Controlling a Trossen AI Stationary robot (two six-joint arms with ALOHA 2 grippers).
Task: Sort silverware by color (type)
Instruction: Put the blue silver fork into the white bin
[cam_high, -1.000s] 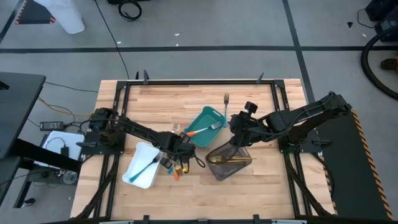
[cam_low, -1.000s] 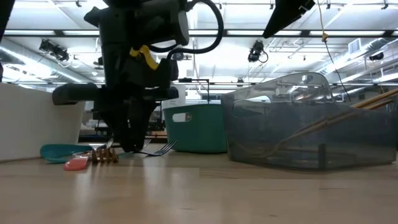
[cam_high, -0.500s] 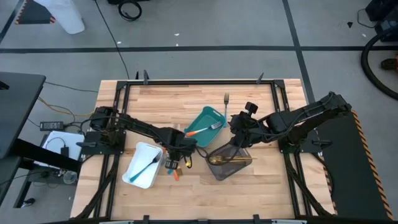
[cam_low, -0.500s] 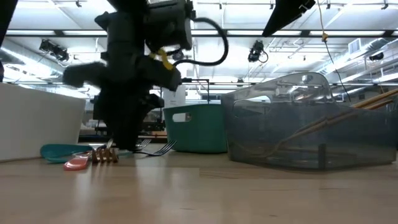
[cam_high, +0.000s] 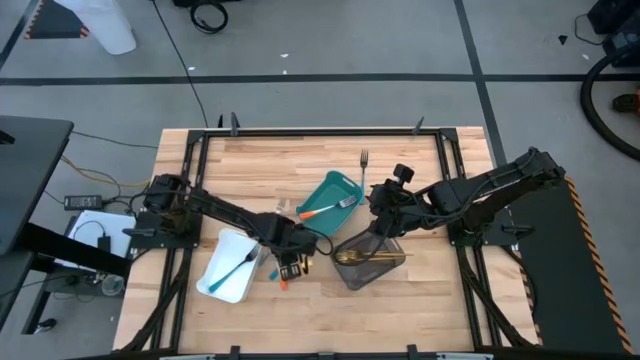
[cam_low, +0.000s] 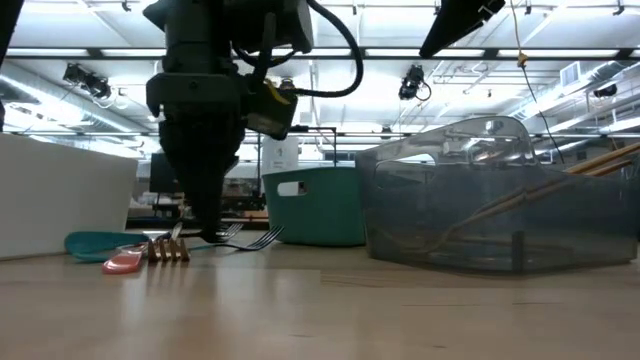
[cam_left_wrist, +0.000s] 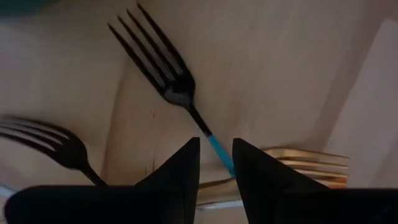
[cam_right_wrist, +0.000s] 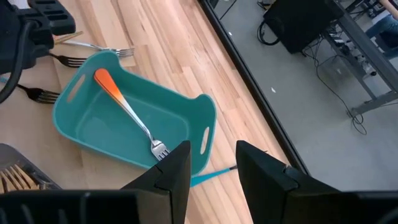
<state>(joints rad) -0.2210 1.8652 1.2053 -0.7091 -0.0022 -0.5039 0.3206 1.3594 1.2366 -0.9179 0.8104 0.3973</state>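
Wooden worktop (cam_high: 300, 155) at frame centre carries three trays. Since a second ago the left gripper (cam_high: 291, 262) has swung over the loose silverware (cam_high: 285, 272) at lower centre, fingers apart astride a teal-handled fork (cam_left_wrist: 166, 78), not clamped; pickup looks imminent. Right gripper (cam_high: 380, 222) waits right of centre, fingers apart, above the teal tray (cam_right_wrist: 130, 118) holding an orange-handled fork (cam_right_wrist: 127, 112).
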